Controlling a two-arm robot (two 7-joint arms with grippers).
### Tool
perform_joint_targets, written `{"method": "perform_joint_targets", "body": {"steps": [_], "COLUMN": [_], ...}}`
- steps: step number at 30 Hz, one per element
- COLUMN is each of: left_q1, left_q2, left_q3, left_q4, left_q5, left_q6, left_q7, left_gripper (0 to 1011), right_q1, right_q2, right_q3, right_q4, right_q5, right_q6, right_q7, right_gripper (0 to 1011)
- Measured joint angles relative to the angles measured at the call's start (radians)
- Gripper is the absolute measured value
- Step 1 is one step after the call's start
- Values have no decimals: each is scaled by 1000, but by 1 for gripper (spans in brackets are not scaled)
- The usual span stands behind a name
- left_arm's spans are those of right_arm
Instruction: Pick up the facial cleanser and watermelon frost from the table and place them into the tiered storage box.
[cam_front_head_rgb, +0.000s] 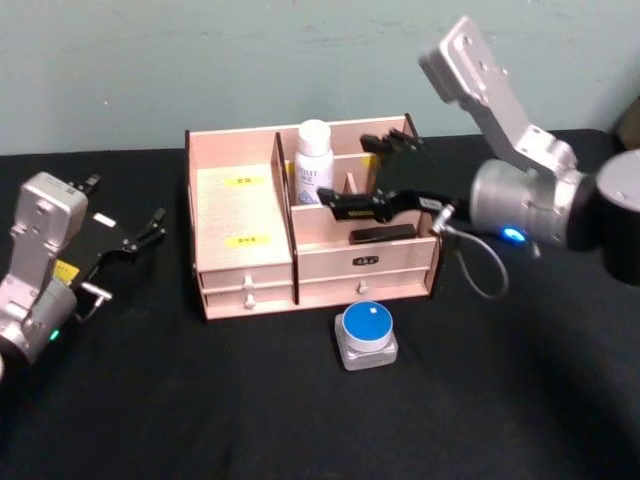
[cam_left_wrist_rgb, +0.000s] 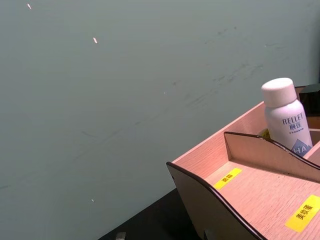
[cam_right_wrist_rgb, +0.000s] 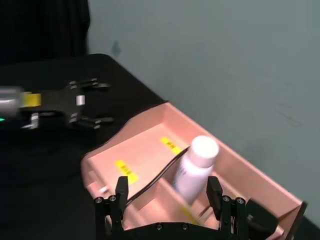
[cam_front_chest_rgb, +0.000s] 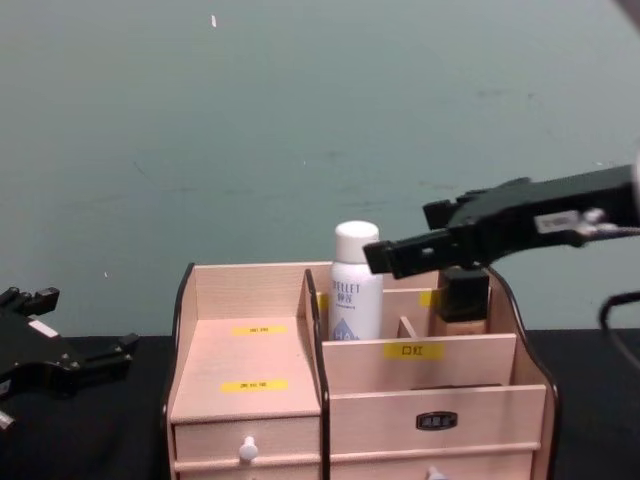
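The facial cleanser (cam_front_head_rgb: 313, 160), a white bottle with a rounded cap, stands upright in a back compartment of the tiered storage box (cam_front_head_rgb: 245, 215). It also shows in the wrist and chest views: facial cleanser (cam_left_wrist_rgb: 287, 117), (cam_right_wrist_rgb: 197, 167), (cam_front_chest_rgb: 355, 290). My right gripper (cam_front_head_rgb: 347, 170) hovers open just right of the bottle, above the box's middle compartments, holding nothing; its fingers (cam_right_wrist_rgb: 121, 192) frame the bottle from a distance. The watermelon frost (cam_front_head_rgb: 367, 333), a squat jar with a blue lid, sits on the table just in front of the box's drawers. My left gripper (cam_front_head_rgb: 130, 235) rests open at the far left.
The black table (cam_front_head_rgb: 500, 400) stretches in front and to both sides of the box. A green wall stands close behind the box. A dark flat item (cam_front_head_rgb: 383, 234) lies in the box's front right compartment. The right arm's cable (cam_front_head_rgb: 480, 270) loops down beside the box's right end.
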Motion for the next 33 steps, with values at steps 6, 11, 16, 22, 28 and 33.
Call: {"method": "perform_joint_targets", "body": {"steps": [6,11,16,22,28,33], "left_q1": [0,0,0,0,0,0], "left_q2": [0,0,0,0,0,0], "left_q3": [0,0,0,0,0,0], "left_q4": [0,0,0,0,0,0], "left_q5": [0,0,0,0,0,0], "left_q6": [0,0,0,0,0,0], "left_q7": [0,0,0,0,0,0], "left_gripper": [1010,1010,1010,1009,1010,1009], "right_q1": [-111,-189,-274,-339,-378,-378], "right_q2": [97,160,227,271,289,281], "right_q3": [39,63,81,86,68,53], "right_q4": [-145,-219,-284,-306,-278,-240], "right_q5": [54,82,104,119,128,128], "right_q6": [15,6,-21,-48,-55,-50], "right_q7": [12,14,13,1,-16,-27], "right_gripper": [1000,1000,1000,1000,1000,1000]}}
